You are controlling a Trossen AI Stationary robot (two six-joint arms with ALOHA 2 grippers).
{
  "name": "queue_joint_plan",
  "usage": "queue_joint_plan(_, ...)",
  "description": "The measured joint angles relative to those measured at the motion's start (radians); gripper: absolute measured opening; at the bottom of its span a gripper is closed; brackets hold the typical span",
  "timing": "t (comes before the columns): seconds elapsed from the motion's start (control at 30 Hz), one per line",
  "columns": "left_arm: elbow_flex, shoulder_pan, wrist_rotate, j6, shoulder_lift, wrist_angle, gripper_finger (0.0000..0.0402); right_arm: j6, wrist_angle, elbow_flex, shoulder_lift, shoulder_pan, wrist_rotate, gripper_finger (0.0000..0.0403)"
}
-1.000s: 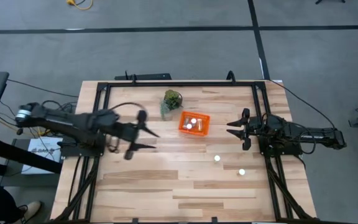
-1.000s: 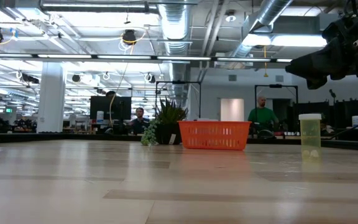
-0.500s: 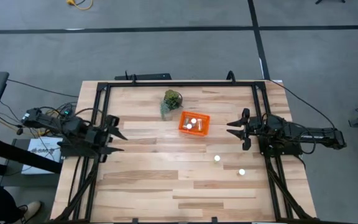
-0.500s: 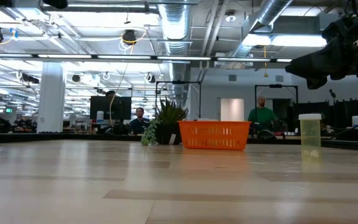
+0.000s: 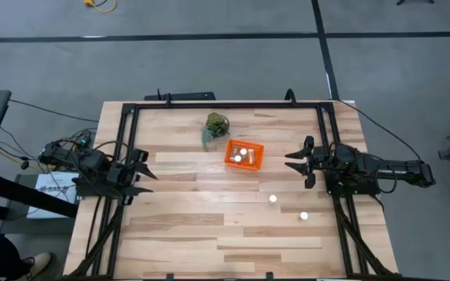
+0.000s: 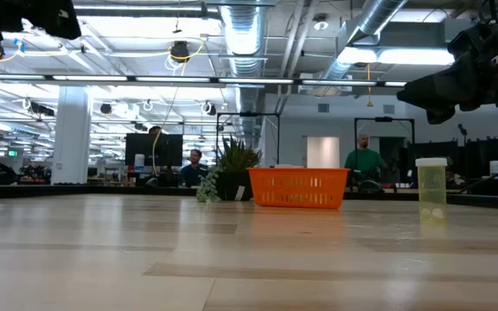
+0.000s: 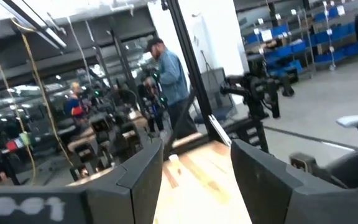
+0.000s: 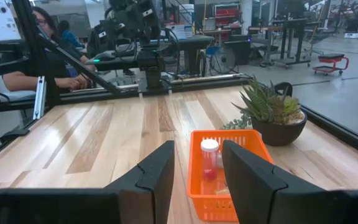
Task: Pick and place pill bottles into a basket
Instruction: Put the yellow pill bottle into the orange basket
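Both grippers stand with fingers spread and nothing between them. Left gripper (image 5: 141,177) sits at the table's left edge, over the dark frame rail, well apart from the orange basket (image 5: 244,154). Right gripper (image 5: 298,161) waits at the right side, pointed at the basket, which lies near it but clear of it.

Seen from the right wrist, the two dark fingers (image 8: 156,172) frame the basket (image 8: 227,167), where one white-capped pill bottle (image 8: 209,155) stands upright inside. From above, two white caps (image 5: 241,154) show in the basket.

Two more pill bottles stand out on the wooden table (image 5: 194,226): one (image 5: 273,199) in front of the basket, the other (image 5: 304,215) nearer the right arm's base. At table height, one yellowish bottle (image 6: 430,187) with a white cap stands upright to the right of the basket (image 6: 298,187).

Small potted plant (image 5: 216,126) sits just beside the basket's far left corner. People (image 7: 166,78) are at work in the room beyond the table.
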State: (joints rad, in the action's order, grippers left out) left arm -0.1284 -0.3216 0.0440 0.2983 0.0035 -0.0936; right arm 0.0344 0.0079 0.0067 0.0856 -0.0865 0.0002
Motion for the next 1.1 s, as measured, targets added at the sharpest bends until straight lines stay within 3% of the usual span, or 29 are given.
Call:
queue_joint_plan(0.17,0.005,0.0,0.003,-0.002,-0.001,0.027,0.018,0.0,0.0,0.0,0.0,0.0,0.0,0.013)
queue_joint_plan(0.4,0.116,0.0,-0.01,0.045,0.0,-0.178,0.018,0.0,0.0,0.0,0.0,0.0,0.0,0.013)
queue_joint_plan(0.63,0.115,0.0,-0.012,0.034,0.0,-0.134,0.018,0.0,0.0,0.0,0.0,0.0,0.0,0.013)
queue_joint_plan(0.93,0.115,0.001,-0.182,-0.106,0.0,-0.018,0.018,0.0,0.0,0.0,0.0,0.0,0.0,0.013)
queue_joint_plan(1.1,0.116,0.001,-0.224,-0.136,0.0,0.033,0.018,0.0,0.0,0.0,0.0,0.0,0.0,0.013)
